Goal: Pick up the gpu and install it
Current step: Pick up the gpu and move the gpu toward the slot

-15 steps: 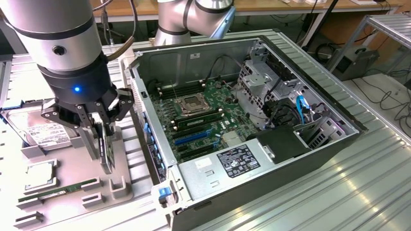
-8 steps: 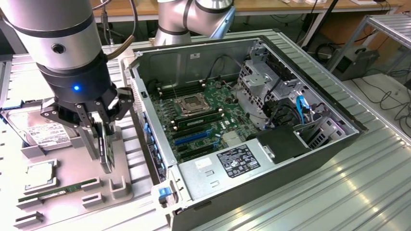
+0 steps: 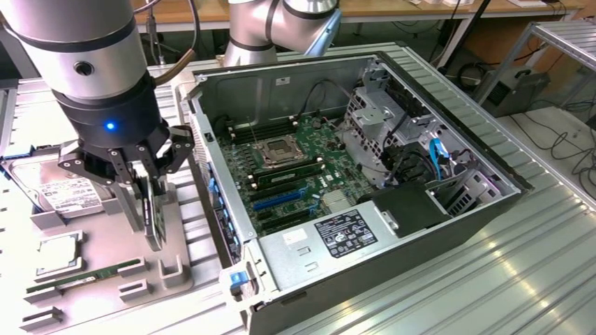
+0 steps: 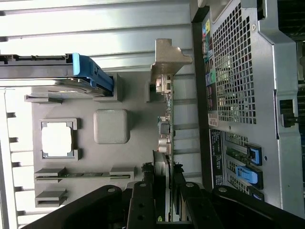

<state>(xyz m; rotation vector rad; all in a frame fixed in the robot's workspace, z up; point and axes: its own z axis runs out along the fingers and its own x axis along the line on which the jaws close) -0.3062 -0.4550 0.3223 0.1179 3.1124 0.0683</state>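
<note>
Black fingers [image 4: 142,209] pinched the thin dark gpu [image 4: 163,129], which hung on edge above the grey moulded holder [image 4: 112,95]. Its long axis ran alongside the perforated steel case [image 4: 238,71], with the silver bracket [image 4: 169,56] at the far end.

My fingers [image 4: 143,200] read matte black; one blue light [image 3: 110,126] glows on the dark wrist housing above them. gpu [image 3: 155,223]: black, its bracket [image 4: 167,59] dull silver. Holder tray [image 4: 138,124]: flat grey. RAM stick [image 3: 88,276]: green. Motherboard [image 3: 312,150]: green, with a blue slot [image 3: 279,199]. Case [image 4: 233,71]: grey, with a grid of punched holes. Bench [image 3: 484,279]: silver, ribbed in stripes.
</note>
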